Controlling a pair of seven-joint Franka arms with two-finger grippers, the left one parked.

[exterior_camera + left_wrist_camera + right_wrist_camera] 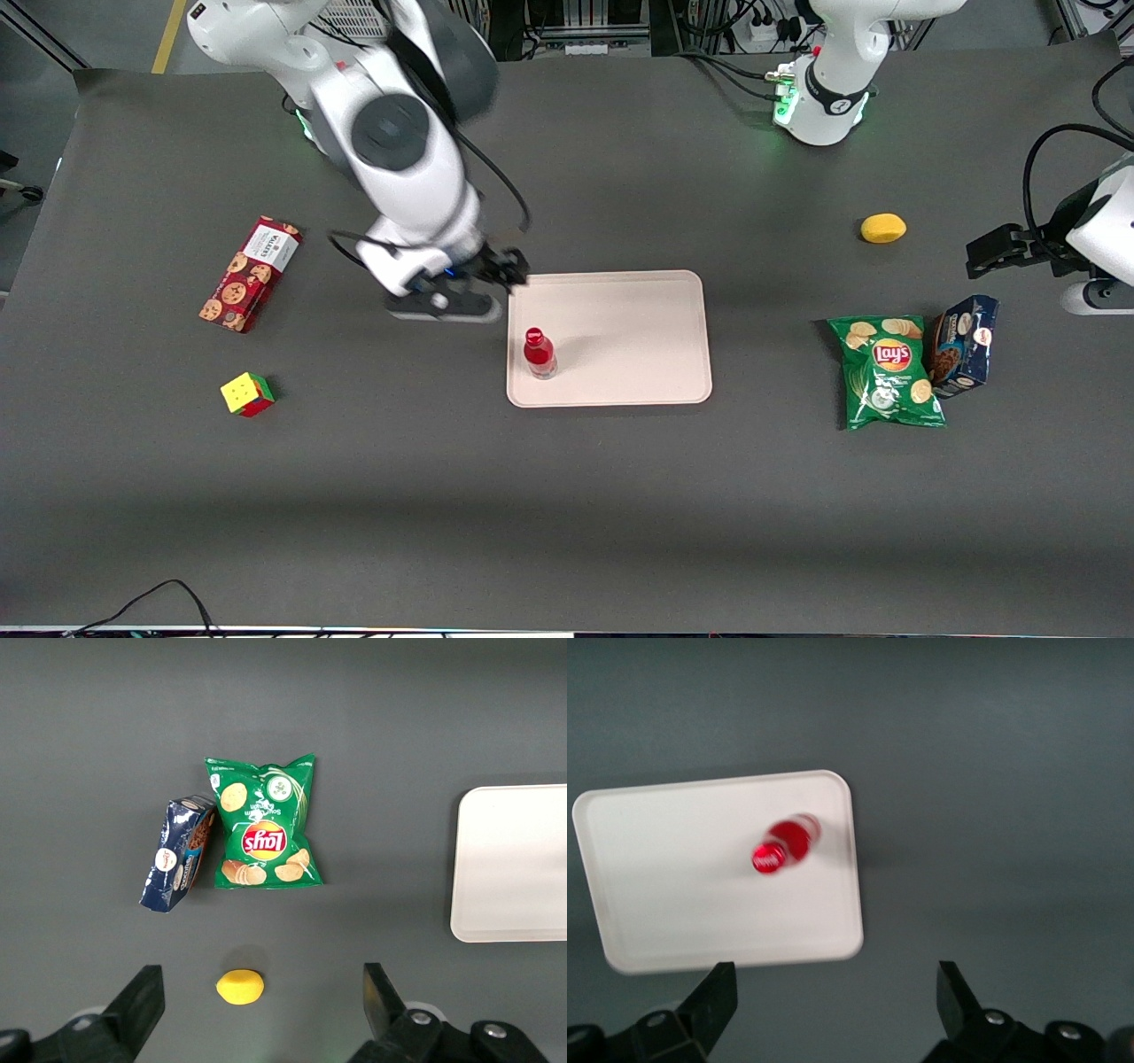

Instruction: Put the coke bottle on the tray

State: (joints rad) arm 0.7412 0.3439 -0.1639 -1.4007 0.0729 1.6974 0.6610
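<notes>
The coke bottle (539,354), with red cap, red label and clear base, stands upright on the pale pinkish-beige tray (638,337), near the tray's corner closest to the working arm and the front camera. In the right wrist view the bottle (784,844) stands on the tray (673,886) close to its edge. My right gripper (483,276) is open and empty, raised above the table beside the tray's edge, farther from the front camera than the bottle. It also shows in the right wrist view (837,997), with its jaws wide apart over bare table.
A red cookie box (250,273) and a colourful cube (247,393) lie toward the working arm's end. A green Lay's bag (889,370), a blue box (965,344) and a yellow lemon (882,228) lie toward the parked arm's end.
</notes>
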